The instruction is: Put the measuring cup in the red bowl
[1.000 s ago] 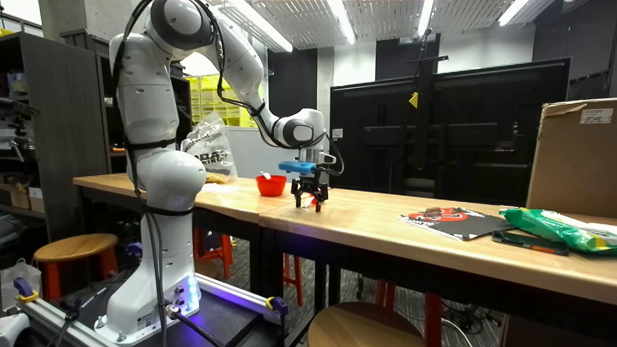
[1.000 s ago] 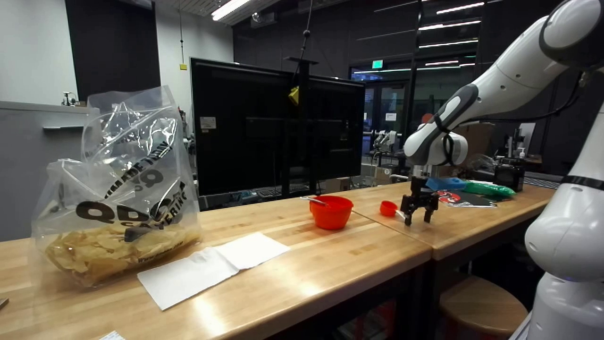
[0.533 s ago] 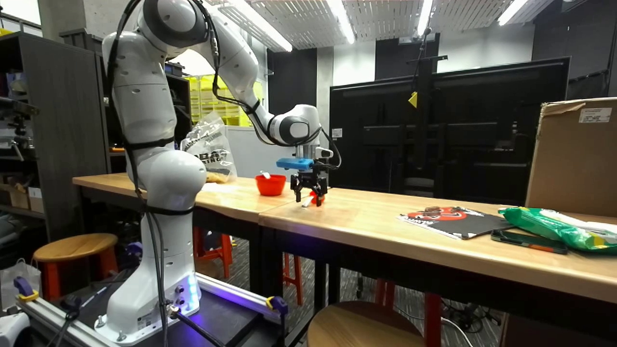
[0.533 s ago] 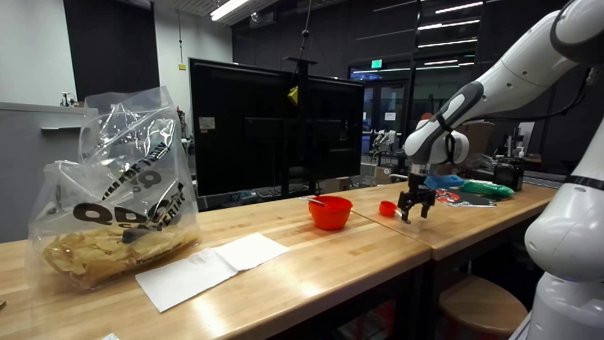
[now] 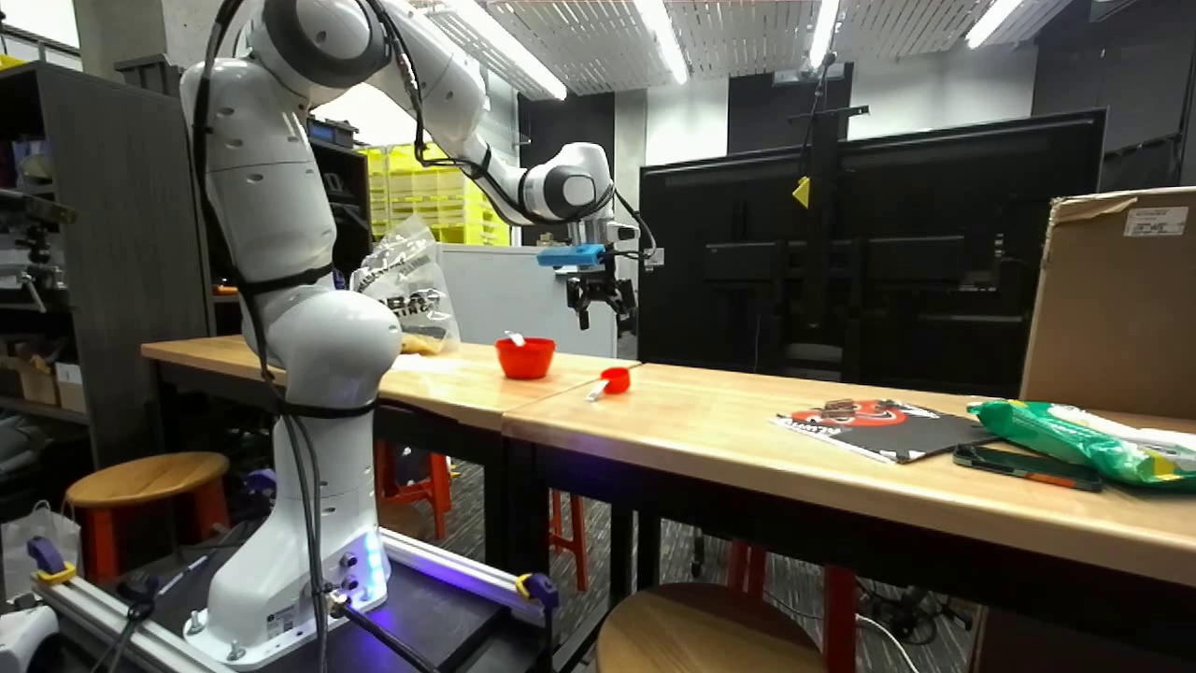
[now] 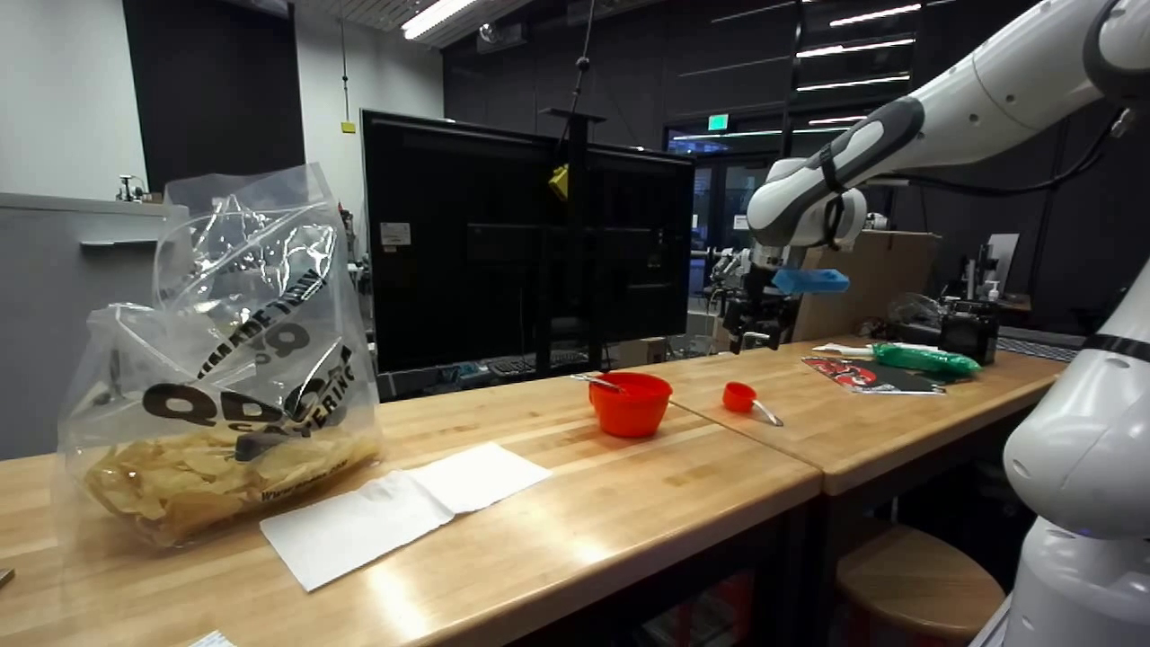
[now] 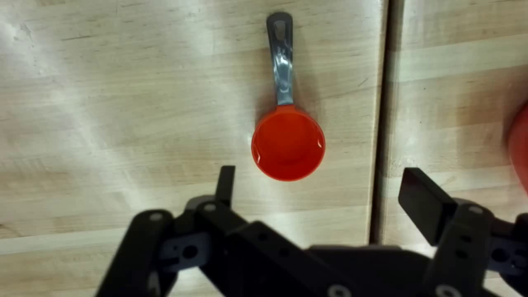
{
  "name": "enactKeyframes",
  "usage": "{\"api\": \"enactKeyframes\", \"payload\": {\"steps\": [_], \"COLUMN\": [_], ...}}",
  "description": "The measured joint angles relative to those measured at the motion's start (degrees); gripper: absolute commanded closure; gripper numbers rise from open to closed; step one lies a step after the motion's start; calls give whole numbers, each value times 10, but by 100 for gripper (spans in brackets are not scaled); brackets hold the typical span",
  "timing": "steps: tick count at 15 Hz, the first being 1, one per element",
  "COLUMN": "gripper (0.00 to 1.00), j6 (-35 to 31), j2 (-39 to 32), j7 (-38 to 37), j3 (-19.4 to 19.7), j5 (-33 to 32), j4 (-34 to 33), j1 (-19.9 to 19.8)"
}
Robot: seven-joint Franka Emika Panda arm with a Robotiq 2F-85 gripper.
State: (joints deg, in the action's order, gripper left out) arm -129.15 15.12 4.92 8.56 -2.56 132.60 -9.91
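The measuring cup is a small red cup with a grey handle. It lies upright on the table, and it also shows in both exterior views. The red bowl stands on the neighbouring table section with a utensil handle leaning out over its rim. The bowl also shows in an exterior view, and only its edge is in the wrist view. My gripper is open and empty. It hangs well above the table, over the cup's area, in an exterior view.
A seam between two table sections runs between cup and bowl. A clear bag of chips and white paper lie beyond the bowl. A black-and-red folder, a green package and a cardboard box are farther along.
My gripper has risen from near the tabletop beside the cup's handle to well above the table, and it looks slightly turned. The cup and bowl have not moved.
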Motion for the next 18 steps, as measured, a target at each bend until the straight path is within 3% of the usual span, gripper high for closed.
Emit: {"api": "enactKeyframes", "payload": {"steps": [18], "gripper": [0], "j6": [25], "j2": [-43], "j7": [-22], "j3": [-6], "j5": [1], "j4": [2], "j1": [6]}}
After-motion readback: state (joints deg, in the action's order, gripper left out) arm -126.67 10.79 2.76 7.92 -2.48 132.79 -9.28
